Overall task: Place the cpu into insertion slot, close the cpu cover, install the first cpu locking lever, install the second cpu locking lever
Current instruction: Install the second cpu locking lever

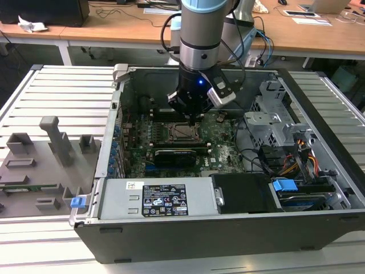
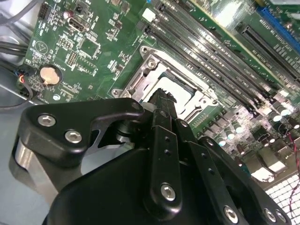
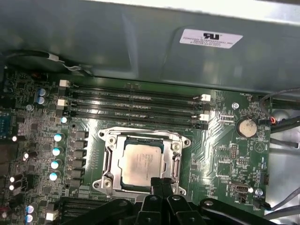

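Observation:
The cpu (image 3: pixel 140 161), a silver-grey square, lies in the insertion slot (image 3: pixel 108 140) on the green motherboard (image 3: pixel 220 154). The cpu cover (image 3: pixel 140 136), a metal frame with a central cut-out, lies flat around the chip's edges. My gripper (image 3: pixel 161 182) is shut with nothing between its fingers, and its tips hover at one edge of the socket frame. The second wrist view shows the black fingers (image 2: pixel 161 108) reaching down to the socket (image 2: pixel 154 70). In the exterior view the gripper (image 1: pixel 191 116) hangs just above the cpu (image 1: pixel 183 132) inside the open case. I cannot tell how the locking levers stand.
Long black RAM slots (image 3: pixel 136 105) run beside the socket, under the case wall (image 3: pixel 140 42). A black graphics card (image 1: pixel 174 155) lies near the socket. A drive cage (image 1: pixel 274 123) and cables (image 1: pixel 285 162) fill the exterior view's right; the power supply (image 1: pixel 162 200) sits at the front.

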You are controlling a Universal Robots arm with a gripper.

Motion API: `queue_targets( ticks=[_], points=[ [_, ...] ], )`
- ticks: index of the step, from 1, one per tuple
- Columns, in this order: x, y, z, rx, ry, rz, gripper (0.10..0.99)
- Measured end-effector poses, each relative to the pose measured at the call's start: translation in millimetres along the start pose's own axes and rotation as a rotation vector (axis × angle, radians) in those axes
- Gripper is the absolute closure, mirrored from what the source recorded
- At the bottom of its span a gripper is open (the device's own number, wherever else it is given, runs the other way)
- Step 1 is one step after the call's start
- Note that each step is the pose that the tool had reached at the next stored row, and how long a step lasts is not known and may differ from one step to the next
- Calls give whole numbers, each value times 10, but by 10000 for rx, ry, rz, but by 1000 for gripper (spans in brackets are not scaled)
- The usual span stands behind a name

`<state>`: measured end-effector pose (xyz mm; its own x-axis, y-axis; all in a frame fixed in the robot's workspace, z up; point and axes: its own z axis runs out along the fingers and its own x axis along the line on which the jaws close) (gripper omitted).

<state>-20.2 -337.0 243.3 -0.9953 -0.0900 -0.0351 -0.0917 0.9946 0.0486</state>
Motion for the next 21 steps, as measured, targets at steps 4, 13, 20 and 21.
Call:
queue_targets(
  ticks=[4,13,20,21],
  points=[
    [4,-42,-2,-5,54,3,980],
    [21,-230,-5,-46,131,7,980],
    [200,-250,0,-69,129,7,980],
    [247,-246,0,-70,129,9,980]
  ],
)
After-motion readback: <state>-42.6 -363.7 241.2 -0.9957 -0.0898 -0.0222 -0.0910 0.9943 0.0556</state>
